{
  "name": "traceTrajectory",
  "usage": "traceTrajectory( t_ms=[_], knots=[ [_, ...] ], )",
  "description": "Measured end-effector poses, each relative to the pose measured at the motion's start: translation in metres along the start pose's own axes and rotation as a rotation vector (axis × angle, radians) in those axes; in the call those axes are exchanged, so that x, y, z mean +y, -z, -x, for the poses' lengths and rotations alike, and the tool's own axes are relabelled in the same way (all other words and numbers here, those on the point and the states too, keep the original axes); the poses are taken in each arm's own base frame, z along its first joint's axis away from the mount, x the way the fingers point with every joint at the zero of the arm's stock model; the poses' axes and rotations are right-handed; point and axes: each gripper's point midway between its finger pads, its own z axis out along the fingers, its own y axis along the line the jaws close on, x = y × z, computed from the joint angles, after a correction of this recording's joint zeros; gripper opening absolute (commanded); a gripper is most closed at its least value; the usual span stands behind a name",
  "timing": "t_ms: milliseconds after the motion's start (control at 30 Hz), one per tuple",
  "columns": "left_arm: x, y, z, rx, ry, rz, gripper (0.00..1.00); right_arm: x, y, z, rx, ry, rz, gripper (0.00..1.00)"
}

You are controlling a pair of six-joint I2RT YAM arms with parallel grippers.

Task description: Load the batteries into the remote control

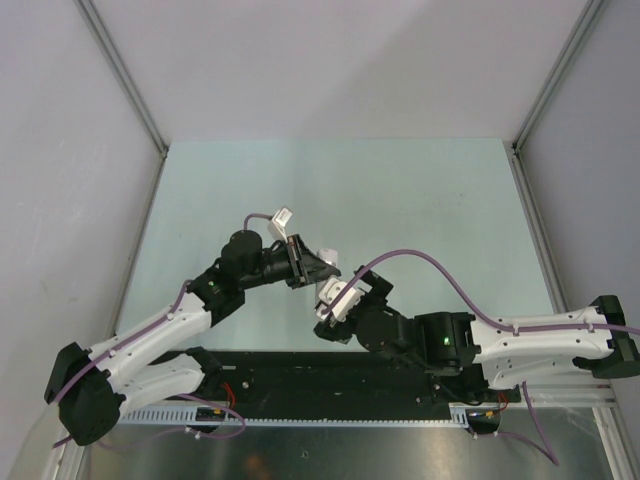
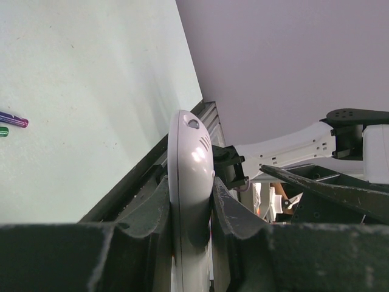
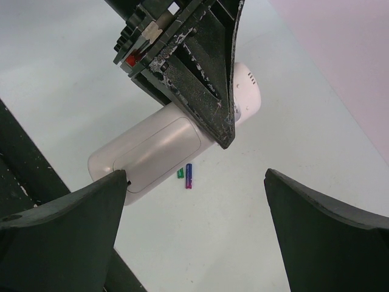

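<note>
My left gripper (image 2: 191, 185) is shut on the white remote control (image 2: 191, 152) and holds it on edge above the table. In the right wrist view the remote control (image 3: 149, 152) shows its back, with the outlined cover panel closed, and a left finger (image 3: 206, 85) crosses it. The batteries lie side by side on the table below, one purple (image 3: 189, 176) and one green (image 3: 180, 173); the left wrist view shows the purple battery (image 2: 13, 119) and the green battery (image 2: 3, 131) at its left edge. My right gripper (image 3: 196, 177) is open, its left fingertip at the remote's lower end. From above, the left gripper (image 1: 318, 265) and the right gripper (image 1: 332, 308) meet mid-table.
The pale green table (image 1: 420, 200) is walled by grey panels on both sides. A black rail (image 1: 330, 375) with both arm bases runs along the near edge. The right arm's purple cable (image 1: 430, 262) arcs over the table.
</note>
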Motion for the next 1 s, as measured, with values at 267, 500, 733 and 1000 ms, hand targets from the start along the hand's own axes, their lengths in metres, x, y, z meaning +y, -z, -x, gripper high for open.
traceTrajectory(
  t_ms=[267, 500, 733, 1000],
  knots=[
    [0.0011, -0.0009, 0.0019, -0.015, -0.002, 0.009, 0.00, -0.0021, -0.0017, -0.0011, 0.005, -0.003, -0.003, 1.00],
    [0.0022, -0.0018, 0.0032, -0.027, -0.011, 0.016, 0.00, -0.0037, -0.0020, -0.0013, 0.005, -0.003, -0.006, 1.00],
    [0.0029, -0.0024, 0.0038, -0.033, -0.020, 0.020, 0.00, -0.0042, -0.0018, -0.0011, 0.005, -0.002, -0.006, 1.00],
    [0.0038, -0.0028, 0.0044, -0.039, -0.028, 0.024, 0.00, -0.0055, -0.0007, -0.0006, 0.003, -0.004, -0.008, 1.00]
  ],
)
